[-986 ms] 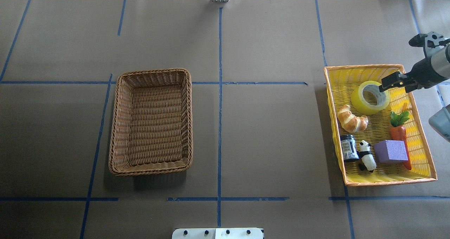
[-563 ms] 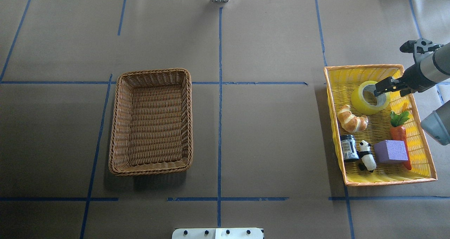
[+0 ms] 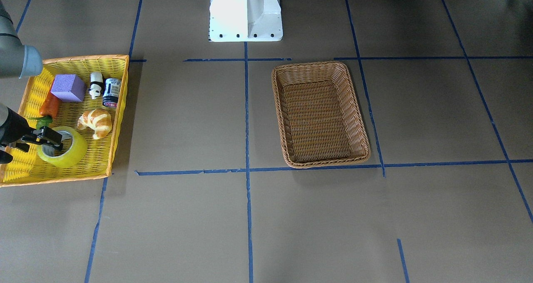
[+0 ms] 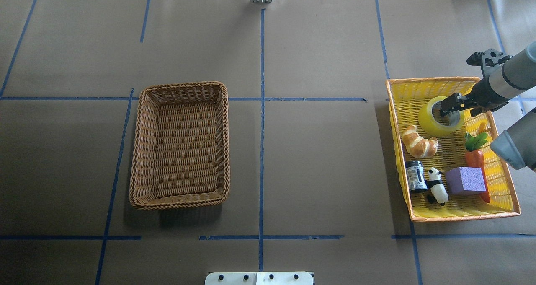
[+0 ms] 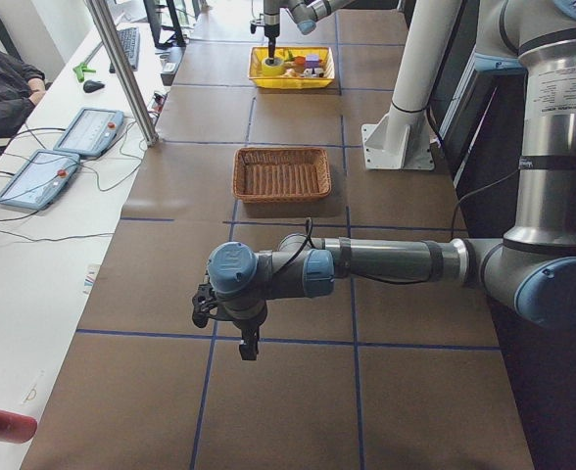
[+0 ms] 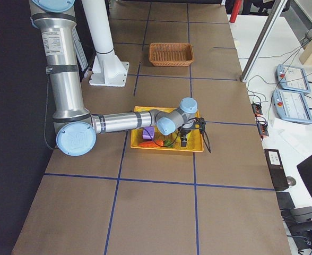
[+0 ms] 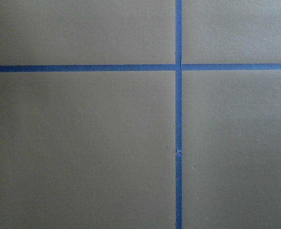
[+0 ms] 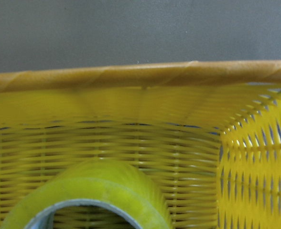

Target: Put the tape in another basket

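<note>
The tape (image 4: 429,121), a yellow-green roll with a grey core, lies flat in the far end of a yellow plastic basket (image 4: 431,80) at the table's right. My right gripper (image 4: 447,106) hangs over the roll's core with its jaws apart and holds nothing. In the front view the gripper (image 3: 52,139) reaches onto the tape (image 3: 73,154) from the left. The right wrist view shows the tape's top edge (image 8: 107,186) at the bottom. The brown wicker basket (image 4: 184,85) stands empty at centre left. My left gripper (image 5: 244,338) shows only in the exterior left view, far from both baskets; I cannot tell whether its jaws are open or closed.
The yellow basket also holds a croissant (image 4: 418,141), a carrot (image 4: 475,157), a purple block (image 4: 465,180), a panda figure (image 4: 436,185) and a dark jar (image 4: 415,176). Blue tape lines cross the brown table cover. The robot's white base (image 3: 245,12) stands at the near edge.
My right gripper has come down over the tape's core at the yellow basket's far end. The tape and the wicker basket have not moved.
</note>
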{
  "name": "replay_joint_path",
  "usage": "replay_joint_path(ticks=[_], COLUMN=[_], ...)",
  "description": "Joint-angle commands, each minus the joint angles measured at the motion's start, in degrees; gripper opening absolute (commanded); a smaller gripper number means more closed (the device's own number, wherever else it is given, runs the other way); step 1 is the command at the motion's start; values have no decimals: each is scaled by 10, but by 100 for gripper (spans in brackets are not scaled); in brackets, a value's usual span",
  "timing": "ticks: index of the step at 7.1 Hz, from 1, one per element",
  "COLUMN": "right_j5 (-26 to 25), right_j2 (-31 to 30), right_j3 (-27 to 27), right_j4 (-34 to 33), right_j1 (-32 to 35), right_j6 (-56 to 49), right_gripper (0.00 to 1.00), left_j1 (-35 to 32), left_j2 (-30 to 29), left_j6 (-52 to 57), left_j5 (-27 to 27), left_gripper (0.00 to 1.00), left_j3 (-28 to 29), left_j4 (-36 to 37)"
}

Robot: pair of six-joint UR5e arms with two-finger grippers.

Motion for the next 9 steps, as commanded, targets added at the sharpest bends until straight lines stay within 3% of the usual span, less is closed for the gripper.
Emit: replay_joint_path(ticks=[1,2,3,5,8,9], right_j5=[1,1,2,4,22,58], right_j2=[2,2,1,-2,-5,2], right_j3=[-4,-2,0,4,51,52], right_j4=[0,1,1,1,-2,-1], right_j1=[-1,-1,0,1,57,85], right_j6=[0,0,-4,-3,1,1], right_gripper=[66,31,11,0,0,0], left_j1=[0,0,-1,-1,-1,-1], left_j2=[0,1,1,1,2,2], left_j6=[0,0,0,0,0,0], left_j5=[-1,-1,-2,-15,-25,-24], left_gripper=[100,100,100,100,100,100], left_j3=[-5,-7,-8,-7,-11,-21], left_j4=[1,3,4,4,4,4])
